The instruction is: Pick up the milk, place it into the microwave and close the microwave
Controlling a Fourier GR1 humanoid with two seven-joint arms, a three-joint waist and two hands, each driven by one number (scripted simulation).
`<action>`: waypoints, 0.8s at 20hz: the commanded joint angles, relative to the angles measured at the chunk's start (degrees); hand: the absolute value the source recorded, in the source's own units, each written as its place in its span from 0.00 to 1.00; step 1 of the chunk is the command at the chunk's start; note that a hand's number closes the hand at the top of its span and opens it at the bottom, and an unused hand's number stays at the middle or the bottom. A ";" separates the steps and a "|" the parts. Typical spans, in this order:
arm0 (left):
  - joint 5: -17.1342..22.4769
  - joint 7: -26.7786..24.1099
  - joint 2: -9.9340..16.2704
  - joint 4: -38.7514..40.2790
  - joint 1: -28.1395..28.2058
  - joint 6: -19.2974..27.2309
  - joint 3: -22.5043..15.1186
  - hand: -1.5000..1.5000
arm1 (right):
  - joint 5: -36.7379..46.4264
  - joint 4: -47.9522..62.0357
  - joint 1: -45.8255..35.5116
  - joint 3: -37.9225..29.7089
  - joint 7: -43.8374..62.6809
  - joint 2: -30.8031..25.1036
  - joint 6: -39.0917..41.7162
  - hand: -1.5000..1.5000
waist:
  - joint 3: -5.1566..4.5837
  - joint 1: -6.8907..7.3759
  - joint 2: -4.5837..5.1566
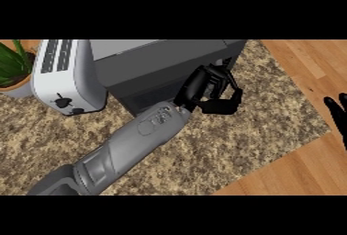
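Observation:
The dark grey microwave (159, 64) stands at the back of the counter, and its dark front face looks closed. My left forearm comes in from the lower left, and my left hand (205, 87) lies against the front's right end. Its fingers (224, 106) are curled, and nothing shows inside them. No milk shows anywhere in the head view. My right hand (337, 114) rests open at the right edge with its fingers up, far from the microwave.
A white toaster (64, 75) stands just left of the microwave. A potted plant (13, 69) sits in the far left corner. The speckled counter (224, 147) ends at the right, where wooden floor (305, 64) shows.

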 commanded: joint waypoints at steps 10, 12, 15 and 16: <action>4.43 -2.00 -1.04 2.82 -4.51 2.58 0.82 1.00 | -3.33 -0.93 -3.31 -2.70 3.32 -4.03 0.65 0.00 | 0.14 -3.40 0.34; 5.11 -2.65 -1.03 2.71 -3.95 3.40 0.68 1.00 | -3.89 -0.25 -3.14 -2.81 3.90 -4.27 0.72 0.00 | 0.21 -3.55 0.56; 5.76 -2.28 -1.03 2.55 -4.65 4.14 0.35 1.00 | -4.03 -0.46 -3.72 -3.49 4.70 -5.52 0.83 0.00 | 0.23 -4.11 0.28; 5.91 -3.00 -1.02 2.35 -4.11 4.67 0.21 1.00 | -4.50 -0.32 -4.01 -3.85 4.87 -6.04 1.19 0.00 | 0.23 -4.40 0.46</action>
